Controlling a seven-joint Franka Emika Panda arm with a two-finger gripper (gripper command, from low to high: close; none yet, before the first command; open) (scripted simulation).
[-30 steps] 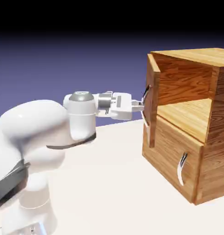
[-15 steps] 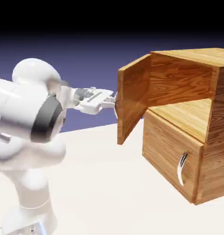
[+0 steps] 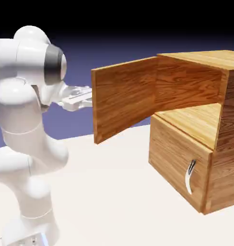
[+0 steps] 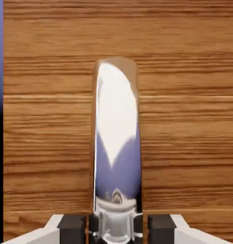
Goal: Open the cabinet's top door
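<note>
You now have the door (image 3: 123, 98) swung well out from the cabinet (image 3: 188, 60), much wider than a moment ago, so the opening looks all but done. Your gripper (image 4: 116, 228) is clamped on the handle (image 4: 116, 128), at the door's outer face near its free edge. The door is a flat, warm-brown wood-grain panel, upright above the closed lower door (image 3: 174, 156).

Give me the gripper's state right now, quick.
Gripper: closed on the top door's silver handle, one fingertip at each side.
</note>
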